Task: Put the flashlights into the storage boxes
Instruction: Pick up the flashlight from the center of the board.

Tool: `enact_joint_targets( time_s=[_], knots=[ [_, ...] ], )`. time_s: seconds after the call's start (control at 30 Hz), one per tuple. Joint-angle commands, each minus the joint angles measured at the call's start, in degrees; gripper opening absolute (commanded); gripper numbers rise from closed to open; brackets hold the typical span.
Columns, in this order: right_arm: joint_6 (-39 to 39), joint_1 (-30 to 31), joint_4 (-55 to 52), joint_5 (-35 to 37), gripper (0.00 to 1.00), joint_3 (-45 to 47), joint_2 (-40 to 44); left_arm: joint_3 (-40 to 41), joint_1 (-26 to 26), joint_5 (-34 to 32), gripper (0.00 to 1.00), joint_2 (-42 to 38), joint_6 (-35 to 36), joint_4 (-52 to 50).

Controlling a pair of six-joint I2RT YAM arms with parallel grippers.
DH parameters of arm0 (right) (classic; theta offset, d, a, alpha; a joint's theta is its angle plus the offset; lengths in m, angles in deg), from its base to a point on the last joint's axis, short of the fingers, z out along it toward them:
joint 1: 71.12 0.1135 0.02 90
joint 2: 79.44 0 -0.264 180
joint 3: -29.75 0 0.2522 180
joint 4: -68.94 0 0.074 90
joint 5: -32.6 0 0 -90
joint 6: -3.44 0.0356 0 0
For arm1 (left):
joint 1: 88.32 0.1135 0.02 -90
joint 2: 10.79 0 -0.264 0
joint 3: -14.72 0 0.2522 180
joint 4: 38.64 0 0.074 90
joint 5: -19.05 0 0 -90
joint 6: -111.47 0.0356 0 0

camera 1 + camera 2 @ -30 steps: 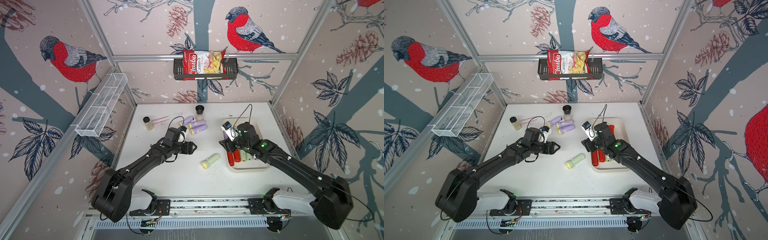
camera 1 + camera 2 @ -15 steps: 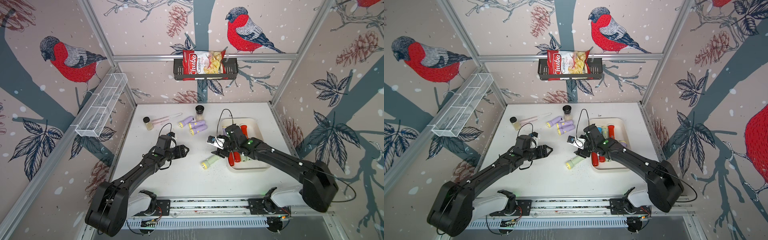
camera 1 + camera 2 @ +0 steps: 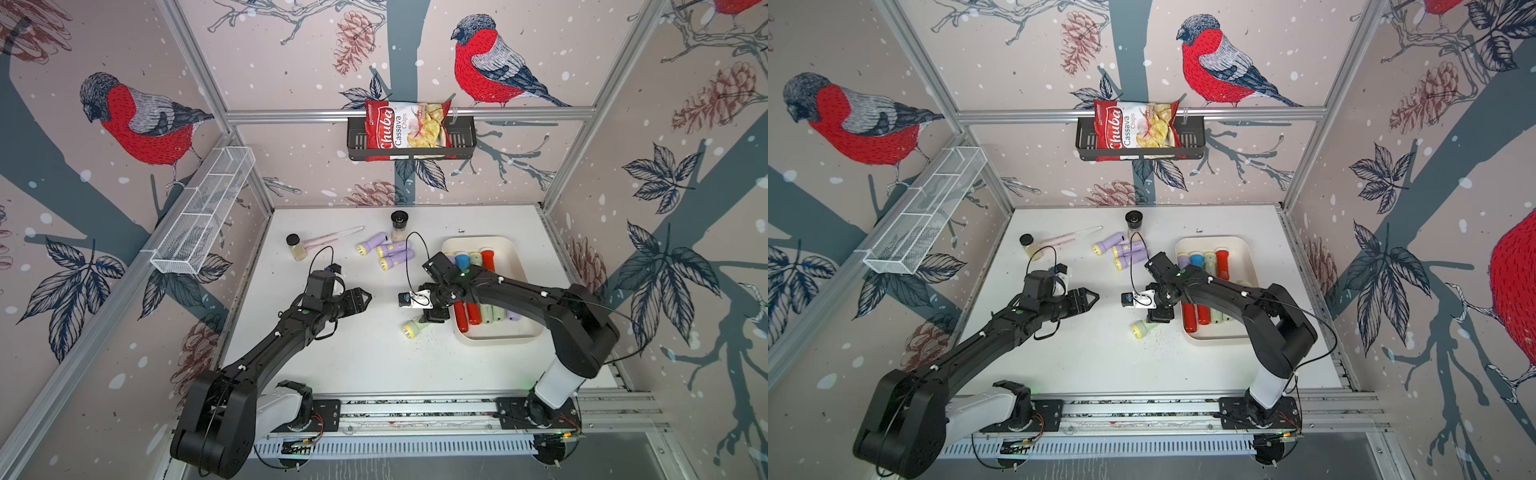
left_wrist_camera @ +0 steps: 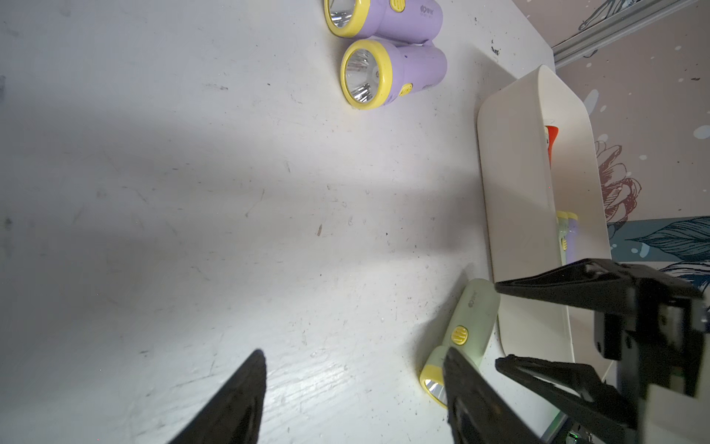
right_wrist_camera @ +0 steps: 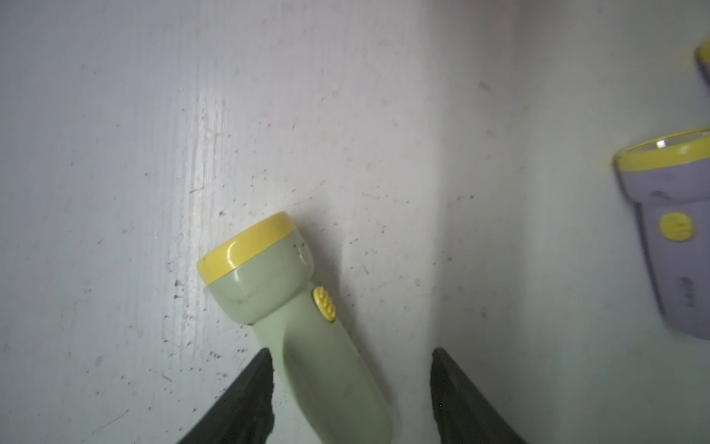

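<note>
Right hand (image 5: 349, 353) moved, green flashlight (image 5: 284, 292) between jaws

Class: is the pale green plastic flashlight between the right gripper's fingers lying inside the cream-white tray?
No, the pale green flashlight lies on the white tabletop, outside the cream-white tray.
</note>
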Motion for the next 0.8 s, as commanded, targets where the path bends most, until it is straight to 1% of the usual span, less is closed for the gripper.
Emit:
enact_joint_targets(
  time_s=[0.0,0.2,0.33,0.53,0.77],
  knots=[
    [0.04,-0.20,-2.63,3.04,0.65,-0.05,-1.02,-0.89,0.24,-0.05,0.71,0.50,1.25,0.63],
    [0.09,-0.52,-3.80,3.31,0.64,-1.61,-3.50,-1.49,0.24,0.67,0.71,2.20,1.66,0.71],
    [-0.41,-0.18,-5.92,3.96,0.59,-2.39,-5.20,-1.59,0.25,1.36,0.70,3.03,1.92,1.09],
    [0.09,0.95,-7.05,6.94,0.57,-2.61,-6.88,-2.63,0.25,1.81,0.70,4.05,3.11,0.66],
    [1.34,1.59,-6.76,7.07,0.49,-2.61,-6.32,-2.71,0.25,2.04,0.69,4.23,3.51,0.81]
  ],
)
